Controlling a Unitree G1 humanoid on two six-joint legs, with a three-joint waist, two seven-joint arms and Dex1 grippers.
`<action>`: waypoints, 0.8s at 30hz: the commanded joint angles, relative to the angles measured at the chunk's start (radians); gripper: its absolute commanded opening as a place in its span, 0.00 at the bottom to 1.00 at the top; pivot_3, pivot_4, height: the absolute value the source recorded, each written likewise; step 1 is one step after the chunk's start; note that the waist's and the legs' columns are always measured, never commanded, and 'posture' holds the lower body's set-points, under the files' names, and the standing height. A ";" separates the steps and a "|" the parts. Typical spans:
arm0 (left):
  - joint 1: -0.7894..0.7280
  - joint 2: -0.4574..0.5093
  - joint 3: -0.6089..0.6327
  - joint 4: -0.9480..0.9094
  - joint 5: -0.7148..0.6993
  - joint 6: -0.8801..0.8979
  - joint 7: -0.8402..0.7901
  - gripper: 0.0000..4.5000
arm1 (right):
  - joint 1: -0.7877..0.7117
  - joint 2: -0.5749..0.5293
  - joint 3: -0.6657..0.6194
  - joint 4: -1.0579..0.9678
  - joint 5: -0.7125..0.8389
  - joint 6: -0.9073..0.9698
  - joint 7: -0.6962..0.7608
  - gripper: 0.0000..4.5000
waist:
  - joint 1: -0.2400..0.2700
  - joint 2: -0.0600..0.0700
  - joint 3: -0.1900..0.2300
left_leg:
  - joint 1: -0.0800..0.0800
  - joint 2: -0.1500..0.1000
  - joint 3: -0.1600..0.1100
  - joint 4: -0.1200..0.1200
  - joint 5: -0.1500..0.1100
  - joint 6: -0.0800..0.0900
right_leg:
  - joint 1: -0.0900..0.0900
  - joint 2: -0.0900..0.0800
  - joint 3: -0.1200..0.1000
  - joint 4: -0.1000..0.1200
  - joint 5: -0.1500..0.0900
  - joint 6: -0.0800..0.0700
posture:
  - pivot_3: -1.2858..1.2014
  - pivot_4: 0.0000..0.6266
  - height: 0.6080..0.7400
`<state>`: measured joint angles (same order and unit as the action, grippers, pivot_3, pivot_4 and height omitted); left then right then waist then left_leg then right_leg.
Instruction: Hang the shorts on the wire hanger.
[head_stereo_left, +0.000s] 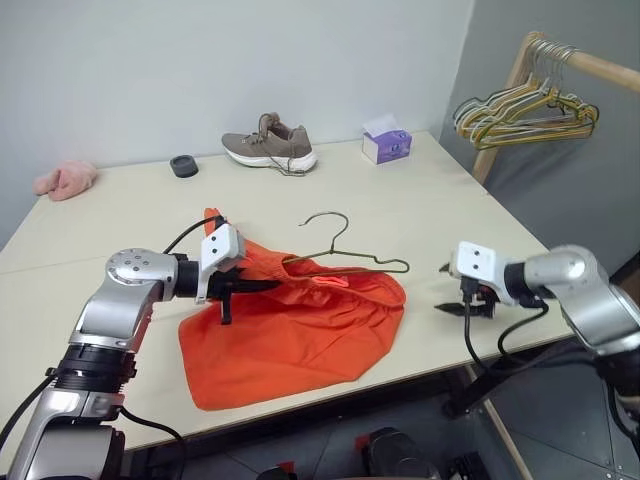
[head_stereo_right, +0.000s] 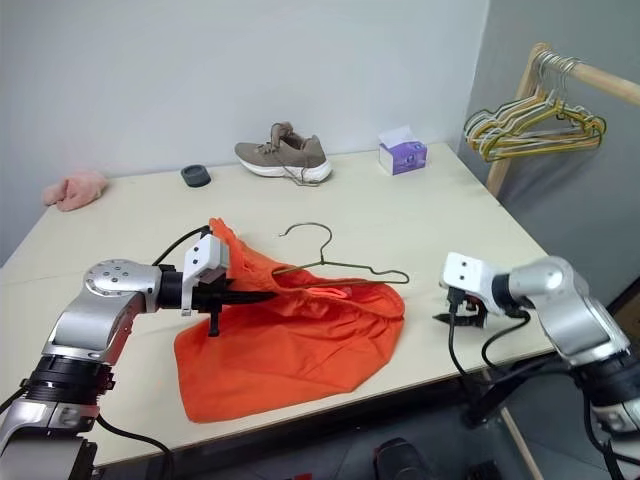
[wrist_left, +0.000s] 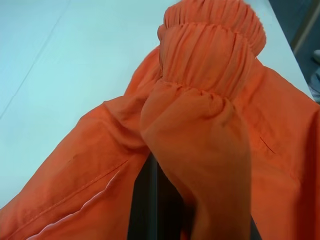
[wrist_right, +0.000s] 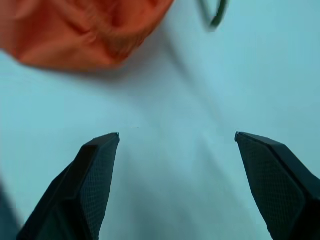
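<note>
A plain test room or lab: bare grey walls (head_stereo_left: 250, 60), one pale table (head_stereo_left: 420, 200), and a wooden clothes rail (head_stereo_left: 590, 68) carrying spare hangers (head_stereo_left: 525, 115) beyond the right gripper (head_stereo_left: 452, 290).

Left fingers (wrist_left: 150, 200) under bunched shorts (wrist_left: 200, 100)

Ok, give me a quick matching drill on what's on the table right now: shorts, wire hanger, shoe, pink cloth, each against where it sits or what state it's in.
Things:
1. shorts
2. wire hanger
3. shoe
4. pink cloth

States:
A. at the table's far left corner
B. lying partly over the orange fabric, hook toward the wall
C. waistband pinched in the left gripper
D. at the far edge by the wall, next to a small black ring

Pairs: 1-C, 2-B, 3-D, 4-A
</note>
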<state>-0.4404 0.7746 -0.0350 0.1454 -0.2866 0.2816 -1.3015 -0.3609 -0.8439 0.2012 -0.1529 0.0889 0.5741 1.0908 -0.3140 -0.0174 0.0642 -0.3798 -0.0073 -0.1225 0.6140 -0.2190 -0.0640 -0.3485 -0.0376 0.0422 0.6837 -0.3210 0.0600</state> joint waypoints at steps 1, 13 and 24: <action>-0.002 0.023 0.041 -0.035 -0.033 0.011 0.001 0.00 | 0.035 0.087 -0.065 -0.128 0.092 0.135 -0.082 0.89 | -0.007 0.000 0.000 | 0.000 0.000 0.000 0.000 0.000 0.000 | 0.000 0.001 0.000 0.000 0.000 0.000 | 0.39 0.00 1.00; 0.012 0.033 0.054 -0.077 -0.060 0.045 0.010 0.00 | 0.020 0.358 -0.026 -0.048 0.131 0.312 -0.314 0.89 | -0.003 0.000 0.000 | 0.001 0.000 -0.001 0.003 0.002 0.002 | 0.000 0.001 0.000 0.006 0.001 0.000 | 0.40 0.00 1.00; 0.055 0.058 0.069 -0.121 -0.082 0.075 -0.003 0.00 | 0.002 0.425 0.017 0.008 0.102 0.234 -0.393 0.39 | 0.008 0.001 0.000 | 0.000 0.000 -0.001 0.003 0.002 0.002 | -0.001 0.002 0.001 0.006 0.001 0.000 | 0.41 0.00 1.00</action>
<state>-0.3784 0.8121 0.0009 0.0655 -0.3401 0.3506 -1.2997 -0.3282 -0.4160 0.2340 -0.1322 0.1923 0.8383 0.7080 -0.3062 -0.0167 0.0638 -0.3794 -0.0073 -0.1233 0.6167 -0.2175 -0.0621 -0.3497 -0.0360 0.0428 0.6898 -0.3202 0.0602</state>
